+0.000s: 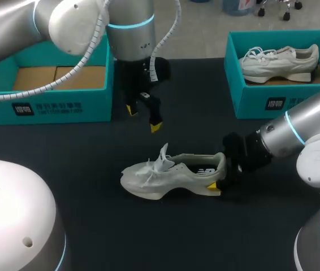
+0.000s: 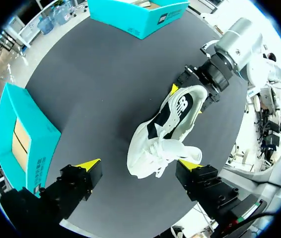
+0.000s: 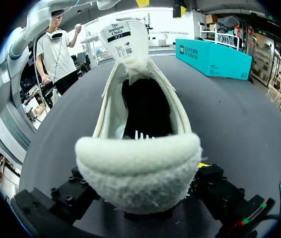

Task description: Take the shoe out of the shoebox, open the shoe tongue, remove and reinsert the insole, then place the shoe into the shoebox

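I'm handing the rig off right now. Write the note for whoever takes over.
Left gripper: open, above the shoe, touching nothing.
Right gripper: shut on the shoe's heel; the shoe lies on the table.
Left shoebox: empty. Right shoebox: holds a second shoe.
Done: shoe out, tongue standing up.
To do: a dark insole sits inside; I cannot tell whether it has been out yet. Then box the shoe.

right pincer (image 3: 140, 183) tips: mostly hidden behind shoe (image 3: 138, 158) heel | left shoebox (image 1: 52, 104): partly behind left arm (image 1: 129, 28)
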Tool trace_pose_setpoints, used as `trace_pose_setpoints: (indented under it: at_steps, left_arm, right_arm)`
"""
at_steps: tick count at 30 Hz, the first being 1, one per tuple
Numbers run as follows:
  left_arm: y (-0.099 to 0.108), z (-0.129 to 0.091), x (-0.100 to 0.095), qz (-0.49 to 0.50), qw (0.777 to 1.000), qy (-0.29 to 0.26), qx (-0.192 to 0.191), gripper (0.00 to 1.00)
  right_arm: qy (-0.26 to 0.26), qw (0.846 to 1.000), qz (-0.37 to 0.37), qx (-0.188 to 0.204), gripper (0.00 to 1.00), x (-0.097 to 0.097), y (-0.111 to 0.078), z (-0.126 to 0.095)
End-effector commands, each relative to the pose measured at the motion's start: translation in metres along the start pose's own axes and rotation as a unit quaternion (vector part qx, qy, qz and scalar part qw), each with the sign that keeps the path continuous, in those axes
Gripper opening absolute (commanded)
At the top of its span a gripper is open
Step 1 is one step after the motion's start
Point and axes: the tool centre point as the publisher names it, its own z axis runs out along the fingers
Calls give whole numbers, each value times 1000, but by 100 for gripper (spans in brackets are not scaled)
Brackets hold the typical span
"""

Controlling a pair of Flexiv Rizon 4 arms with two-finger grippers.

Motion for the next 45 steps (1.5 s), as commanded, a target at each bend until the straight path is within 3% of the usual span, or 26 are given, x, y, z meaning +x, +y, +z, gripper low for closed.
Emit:
trace_pose_setpoints:
  at_steps: [1,5,23,30,35,45]
  left_arm:
    - [-5,0,2,83,996,-13,4,0]
    - [-15,4,7,131,991,-22,-15,0]
    - [-16,4,9,122,992,-14,-15,0]
    - [-40,-1,13,169,985,-22,42,0]
    - [-53,3,22,179,983,-25,37,0]
    - [-53,3,22,179,983,-25,37,0]
  right_arm:
    - [-1,1000,0,1,0,1,-3,5]
    - [-1,1000,0,1,0,1,-3,5]
    - [-1,1000,0,1,0,1,-3,5]
    - [-1,1000,0,1,0,1,-3,5]
    - [-1,1000,0,1,0,1,-3,5]
    - [-1,1000,0,1,0,1,-3,5]
